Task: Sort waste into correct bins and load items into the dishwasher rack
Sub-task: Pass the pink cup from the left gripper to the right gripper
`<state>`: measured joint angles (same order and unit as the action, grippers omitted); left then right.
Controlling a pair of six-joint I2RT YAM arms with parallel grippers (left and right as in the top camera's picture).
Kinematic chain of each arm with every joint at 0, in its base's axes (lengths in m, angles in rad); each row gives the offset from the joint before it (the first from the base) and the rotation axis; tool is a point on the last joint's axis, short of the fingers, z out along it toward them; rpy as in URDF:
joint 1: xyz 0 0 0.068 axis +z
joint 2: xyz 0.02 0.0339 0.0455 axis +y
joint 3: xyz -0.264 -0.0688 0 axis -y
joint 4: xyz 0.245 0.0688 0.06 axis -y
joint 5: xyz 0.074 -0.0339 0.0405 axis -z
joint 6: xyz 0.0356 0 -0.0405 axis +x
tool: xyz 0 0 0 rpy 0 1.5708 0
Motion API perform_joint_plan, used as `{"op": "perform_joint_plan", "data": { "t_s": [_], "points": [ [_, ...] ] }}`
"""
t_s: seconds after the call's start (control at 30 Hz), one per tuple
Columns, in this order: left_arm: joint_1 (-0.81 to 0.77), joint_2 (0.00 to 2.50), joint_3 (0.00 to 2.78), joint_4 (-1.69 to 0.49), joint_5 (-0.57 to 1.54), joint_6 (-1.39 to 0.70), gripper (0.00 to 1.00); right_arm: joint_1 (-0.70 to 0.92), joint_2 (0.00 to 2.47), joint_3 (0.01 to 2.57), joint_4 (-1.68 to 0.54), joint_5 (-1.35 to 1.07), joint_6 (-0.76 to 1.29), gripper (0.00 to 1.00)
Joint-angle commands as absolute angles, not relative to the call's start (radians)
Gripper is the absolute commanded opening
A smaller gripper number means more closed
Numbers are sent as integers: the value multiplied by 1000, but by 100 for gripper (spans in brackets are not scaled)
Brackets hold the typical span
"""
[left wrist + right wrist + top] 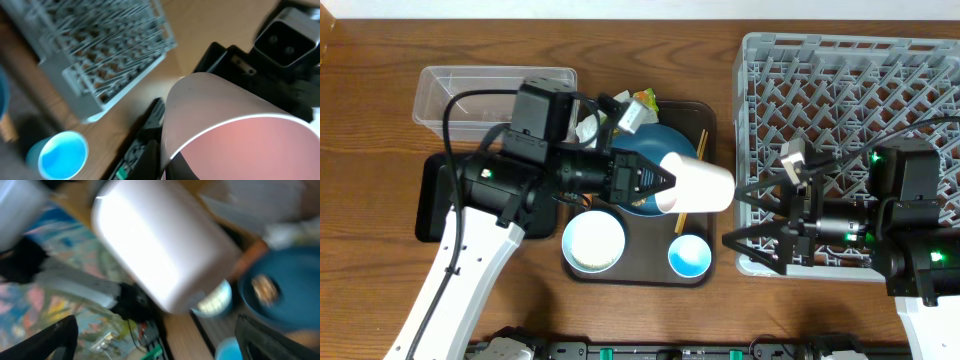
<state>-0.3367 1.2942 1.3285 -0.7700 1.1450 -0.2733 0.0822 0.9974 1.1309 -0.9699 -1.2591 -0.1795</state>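
Offering the pink cup [700,184] across
My left end effector [667,183] clamps it sideways above the brown tray [645,262]; my right end effector [732,216] gapes empty just right, likely to take it to the dishwasher rack [850,90].

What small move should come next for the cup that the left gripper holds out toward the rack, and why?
Probably the right gripper should ease forward until its open jaws straddle the pink cup, then close. The left gripper holds the cup on its side, close to the right gripper's fingertips and short of the dishwasher rack. This looks like a handover.
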Motion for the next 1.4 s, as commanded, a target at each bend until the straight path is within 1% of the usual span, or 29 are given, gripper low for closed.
{"op": "perform_joint_plan", "data": {
  "t_s": [0.0,0.2,0.4,0.63,0.77,0.9,1.0,1.07,1.17,1.2,1.27,1.33,1.37],
  "points": [
    [-311,1293,1344,-733,1338,-275,6,65,993,1151,-902,-1492,-258,94],
    [-309,1293,1344,-649,1404,-348,6,67,993,1151,-710,-1487,-96,93],
    [-309,1293,1344,-645,1415,-357,6,67,993,1151,-609,-1336,49,92],
    [-313,1293,1344,-645,1430,-358,6,67,1005,1151,-574,-1261,74,92],
    [-315,1293,1344,-638,1429,-357,6,84,1023,1151,-533,-1320,74,92],
    [-331,1293,1344,-611,1428,-358,6,154,1040,1151,-463,-1351,74,91],
    [-348,1293,1344,-608,1401,-357,6,208,1056,1151,-410,-1346,75,83],
    [-348,1293,1344,-607,1398,-357,6,227,1064,1151,-400,-1340,83,76],
    [-348,1293,1344,-606,1397,-357,6,229,1067,1151,-407,-1335,100,71],
    [-348,1293,1344,-605,1394,-357,6,229,1067,1151,-407,-1335,100,66],
    [-348,1293,1344,-597,1386,-357,6,229,1067,1151,-403,-1335,100,63],
    [-344,1293,1344,-595,1351,-358,7,229,1067,1151,-411,-1312,101,57],
    [-340,1293,1344,-595,1335,-357,23,229,1066,1151,-423,-1291,101,56]
  ]
}}
